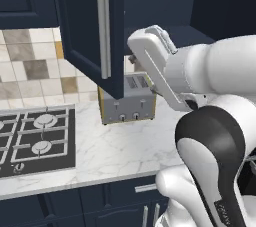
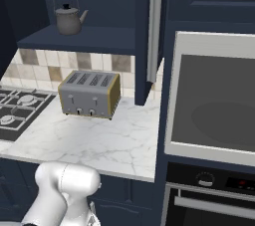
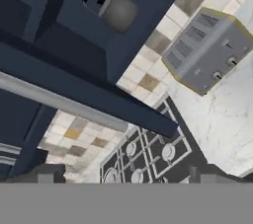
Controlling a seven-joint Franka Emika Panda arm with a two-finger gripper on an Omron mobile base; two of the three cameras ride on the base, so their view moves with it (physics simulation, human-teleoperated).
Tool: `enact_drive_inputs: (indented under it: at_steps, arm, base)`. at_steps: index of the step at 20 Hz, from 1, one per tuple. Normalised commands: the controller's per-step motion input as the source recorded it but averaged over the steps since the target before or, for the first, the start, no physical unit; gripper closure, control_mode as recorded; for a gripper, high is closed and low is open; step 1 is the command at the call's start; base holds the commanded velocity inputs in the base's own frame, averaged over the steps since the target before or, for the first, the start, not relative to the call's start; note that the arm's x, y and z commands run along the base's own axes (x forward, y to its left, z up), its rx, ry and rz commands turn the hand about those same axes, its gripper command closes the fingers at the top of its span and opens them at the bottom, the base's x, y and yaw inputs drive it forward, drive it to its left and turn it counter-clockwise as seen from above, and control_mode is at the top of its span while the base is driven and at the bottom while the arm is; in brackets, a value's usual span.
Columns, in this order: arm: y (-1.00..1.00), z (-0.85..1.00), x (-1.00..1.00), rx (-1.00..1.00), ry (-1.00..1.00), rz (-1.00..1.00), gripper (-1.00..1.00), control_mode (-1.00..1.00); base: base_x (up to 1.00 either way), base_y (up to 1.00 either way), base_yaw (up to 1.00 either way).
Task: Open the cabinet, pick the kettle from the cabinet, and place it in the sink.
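Item 1 – dark navy wall cabinet (image 2: pixel 99 38) w/ flat doors and long vertical silver bar handles: both doors swung out. Left door (image 1: pixel 92 26) stands edge-on toward the room in left base view, its bar handle (image 1: pixel 103 33) facing away from the arm. Right door (image 2: pixel 144 36) seen edge-on in right base view, w/ handle (image 2: pixel 155 36).

Item 2 – small squat grey metal kettle (image 2: pixel 68 15), rounded body, arched top handle, knobbed lid, short spout pointing right: upright on cabinet shelf, left part, well above the counter. In hand view it appears rolled, inside the dark cabinet interior (image 3: pixel 111 6).

Item 3 – boxy four-slot silver toaster (image 2: pixel 89 93) w/ yellowish sides: on white marble counter (image 2: pixel 104 140), below the shelf, against the beige-and-brown tiled backsplash (image 1: pixel 30 66).

Item 4 – black gas hob (image 1: pixel 35 138) w/ round burners: set in counter, left of toaster.

Item 5 – built-in oven unit (image 2: pixel 214 100), pale frame, dark glass: right of counter.

Item 6 – two-finger gripper (image 3: pixel 126 173): dark tips wide apart at bottom of hand view, nothing between them; apart from the kettle, near the left door's handle bar.

Item 7 – low navy cabinets (image 1: pixel 100 203): under counter.
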Motion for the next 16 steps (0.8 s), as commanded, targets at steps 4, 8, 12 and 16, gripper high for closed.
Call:
enact_drive_inputs:
  at_steps: [4, 8, 12, 16]
  arm:
    - [-0.36, 0.0, 0.09, 0.18, 0.09, 0.29, -1.0, -1.0]
    - [-0.3, 0.0, 0.19, 0.18, 0.15, 0.31, -1.0, -1.0]
    - [-0.18, 0.02, 0.31, 0.21, 0.18, 0.28, -1.0, -1.0]
    - [-0.19, 0.04, 0.29, 0.24, 0.22, 0.28, -1.0, -1.0]
  base:
    - [0.0, 0.0, 0.0]
    - [0.0, 0.0, 0.0]
    - [0.0, 0.0, 0.0]
    - [0.0, 0.0, 0.0]
